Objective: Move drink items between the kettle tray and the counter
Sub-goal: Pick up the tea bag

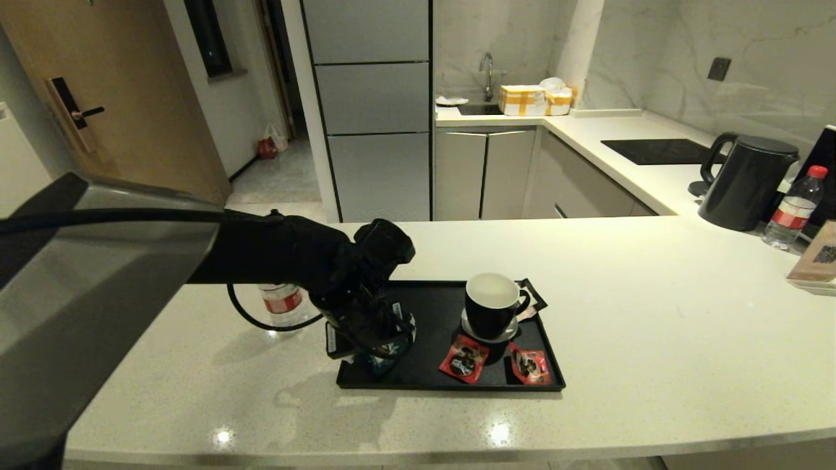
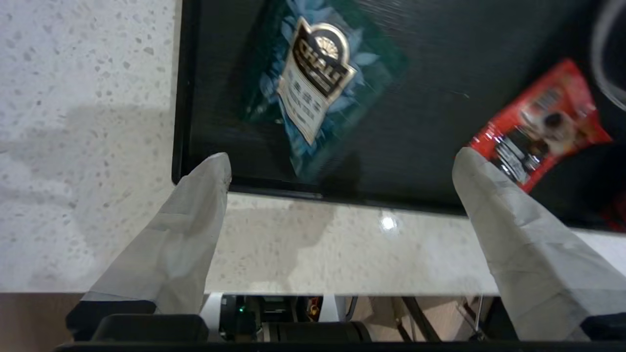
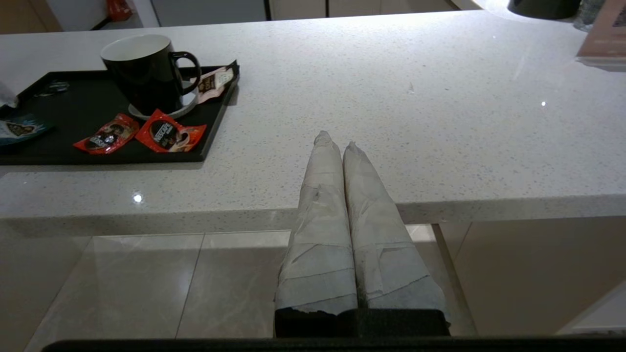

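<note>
Spread wide, the left gripper [image 2: 342,166] hangs over the near left corner of the flat black rectangular kettle tray [image 1: 522,385], its two pale taped fingers [image 2: 195,205] straddling the tray's low front rim with nothing between them. Just past the fingertips lies the small dark teal-blue flat sachet [image 2: 318,83], flat on the tray floor and skewed at an angle to the rim; the open stance suits a thin packet that must be pinched from above, and I judge the sachet to be the item in hand. The small clear plastic water bottle with red cap and red label [image 1: 282,303] stands upright on the wide off-white speckled stone counter [image 1: 653,313], just beyond the tray's left end and partly hidden by the left arm (so it looks to be already off the tray). On the tray's right half sit the black mug with white inside [image 1: 491,307] on its saucer and two red sachets [image 1: 464,358] in front of it, clear of the gripper's path. The right gripper [image 3: 336,144] is parked low in front of the counter edge, well apart from the tray, fingers pressed together and empty. A second bottle [image 1: 791,209] and a black kettle [image 1: 744,179] stand far right.
</note>
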Motion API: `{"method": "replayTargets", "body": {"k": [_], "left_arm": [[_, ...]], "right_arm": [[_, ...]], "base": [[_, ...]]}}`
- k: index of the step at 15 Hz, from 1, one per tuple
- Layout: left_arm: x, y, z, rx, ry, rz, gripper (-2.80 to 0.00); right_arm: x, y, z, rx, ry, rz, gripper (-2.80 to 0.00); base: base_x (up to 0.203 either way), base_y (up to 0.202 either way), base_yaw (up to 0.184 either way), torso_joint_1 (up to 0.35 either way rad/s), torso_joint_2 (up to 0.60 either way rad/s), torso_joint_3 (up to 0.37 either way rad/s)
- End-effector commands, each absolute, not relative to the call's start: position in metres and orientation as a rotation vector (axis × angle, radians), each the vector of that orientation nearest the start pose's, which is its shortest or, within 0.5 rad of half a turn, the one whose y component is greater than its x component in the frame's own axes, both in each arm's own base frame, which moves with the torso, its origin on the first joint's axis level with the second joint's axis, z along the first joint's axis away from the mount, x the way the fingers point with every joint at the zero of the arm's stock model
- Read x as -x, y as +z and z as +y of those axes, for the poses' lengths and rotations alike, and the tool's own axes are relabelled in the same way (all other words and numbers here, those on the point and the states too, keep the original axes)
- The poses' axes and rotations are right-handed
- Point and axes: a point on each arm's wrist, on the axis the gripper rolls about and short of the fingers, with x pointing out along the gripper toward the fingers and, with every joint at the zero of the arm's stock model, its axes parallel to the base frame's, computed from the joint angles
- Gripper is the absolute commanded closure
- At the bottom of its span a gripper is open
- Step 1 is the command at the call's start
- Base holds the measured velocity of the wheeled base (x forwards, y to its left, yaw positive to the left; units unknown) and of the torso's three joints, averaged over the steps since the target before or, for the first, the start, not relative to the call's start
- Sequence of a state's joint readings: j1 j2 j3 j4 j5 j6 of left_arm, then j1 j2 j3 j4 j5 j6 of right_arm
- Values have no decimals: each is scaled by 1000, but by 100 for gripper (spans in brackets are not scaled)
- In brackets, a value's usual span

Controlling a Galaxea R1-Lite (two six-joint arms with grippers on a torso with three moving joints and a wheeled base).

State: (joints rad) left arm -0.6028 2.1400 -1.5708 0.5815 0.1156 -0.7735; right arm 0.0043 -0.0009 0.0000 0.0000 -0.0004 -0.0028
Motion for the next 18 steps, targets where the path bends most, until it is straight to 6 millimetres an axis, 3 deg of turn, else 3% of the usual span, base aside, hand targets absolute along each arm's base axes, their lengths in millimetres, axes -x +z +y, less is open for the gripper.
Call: {"method": "replayTargets", "body": {"k": [1,6,9,18], "left_arm": [[-325,124,-221,272,33,1168,-280],[-325,126,-220,274,40,1161,-280],[-337,100,-223,243,102,1178,-280],[-347,94,-225,273,137,1158,-280]], "right_arm": [[23,75,0,3,5,0,0],[23,75,0,3,5,0,0],[23,75,0,3,5,0,0],[23,75,0,3,5,0,0]], "base": [[0,0,0,0,0,0],[0,0,0,0,0,0],[0,0,0,0,0,0],[0,0,0,0,0,0]]}}
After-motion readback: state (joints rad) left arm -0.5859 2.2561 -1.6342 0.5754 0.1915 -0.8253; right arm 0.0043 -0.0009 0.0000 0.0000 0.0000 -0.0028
